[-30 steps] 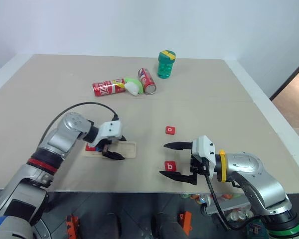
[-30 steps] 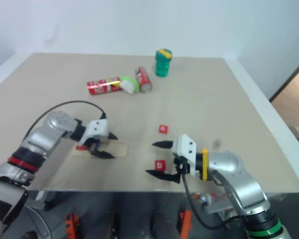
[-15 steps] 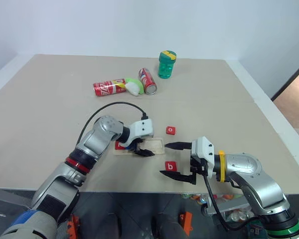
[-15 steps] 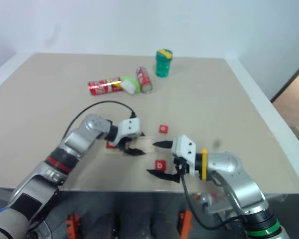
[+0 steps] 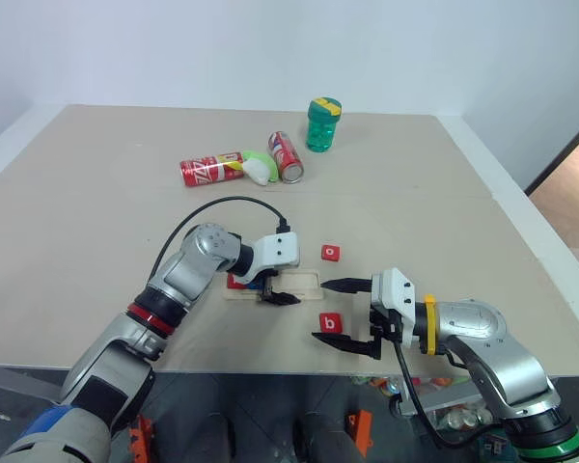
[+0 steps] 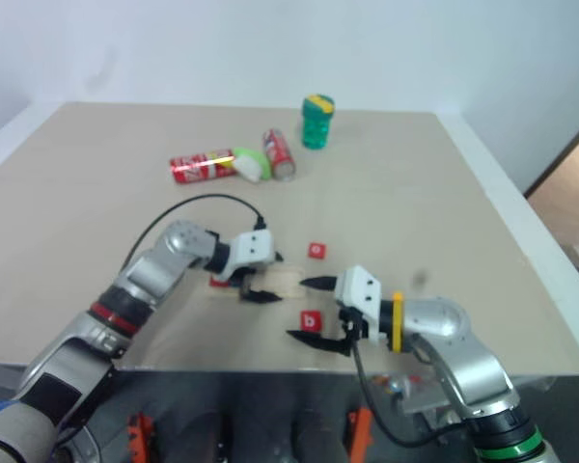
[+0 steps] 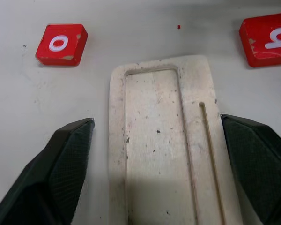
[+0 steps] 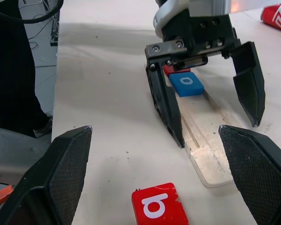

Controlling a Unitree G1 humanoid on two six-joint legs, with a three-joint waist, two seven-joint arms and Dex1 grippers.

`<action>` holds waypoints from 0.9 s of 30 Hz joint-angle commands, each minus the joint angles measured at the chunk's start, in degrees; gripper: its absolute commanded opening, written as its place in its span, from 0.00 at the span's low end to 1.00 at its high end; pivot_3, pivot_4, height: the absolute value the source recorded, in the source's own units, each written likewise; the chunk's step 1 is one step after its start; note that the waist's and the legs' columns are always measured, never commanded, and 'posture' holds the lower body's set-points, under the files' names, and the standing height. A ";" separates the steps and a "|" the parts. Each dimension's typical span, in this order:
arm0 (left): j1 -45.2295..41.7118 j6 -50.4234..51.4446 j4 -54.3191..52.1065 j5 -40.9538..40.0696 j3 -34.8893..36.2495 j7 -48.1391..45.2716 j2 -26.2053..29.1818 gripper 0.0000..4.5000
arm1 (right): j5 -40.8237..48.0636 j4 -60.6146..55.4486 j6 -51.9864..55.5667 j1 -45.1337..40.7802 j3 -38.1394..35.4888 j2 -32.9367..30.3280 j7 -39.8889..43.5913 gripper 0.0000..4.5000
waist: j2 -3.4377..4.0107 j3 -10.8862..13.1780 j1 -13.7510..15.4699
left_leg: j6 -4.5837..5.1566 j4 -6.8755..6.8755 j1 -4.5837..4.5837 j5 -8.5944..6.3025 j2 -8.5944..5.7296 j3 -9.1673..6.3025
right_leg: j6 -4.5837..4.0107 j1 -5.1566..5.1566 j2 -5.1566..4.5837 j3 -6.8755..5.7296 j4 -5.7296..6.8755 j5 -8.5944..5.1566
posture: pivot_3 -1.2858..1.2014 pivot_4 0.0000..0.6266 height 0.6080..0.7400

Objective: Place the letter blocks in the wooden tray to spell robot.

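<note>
L eye: my left pincer [image 5: 275, 293] spread wide over the wooden tray [image 5: 304, 281], mid-frame; right pincer [image 5: 336, 313] agape, straddling b block [image 5: 330, 323].
L wrist: tray end bare, red o block [image 7: 62, 44] upper left.
R wrist: blue o block [image 8: 186, 84] + a red one seated. I reckon 2 in, 2 left.

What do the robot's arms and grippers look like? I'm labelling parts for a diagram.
Both arms are silver-grey metal with white wrist housings and black cables. The left gripper and right gripper have pointed black fingers. A red ring marks the left arm, a yellow one the right.
</note>
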 commanded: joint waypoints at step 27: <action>52.37 -6.27 -42.96 -22.54 23.34 8.49 10.79 1.00 | -5.48 9.82 -0.93 -2.49 2.80 -1.95 4.10 0.81 | 0.03 0.05 -1.05 | 0.05 -0.21 0.51 0.06 0.02 0.11 | -0.36 0.36 -0.43 0.07 -0.15 -0.23 | 0.52 0.24 1.00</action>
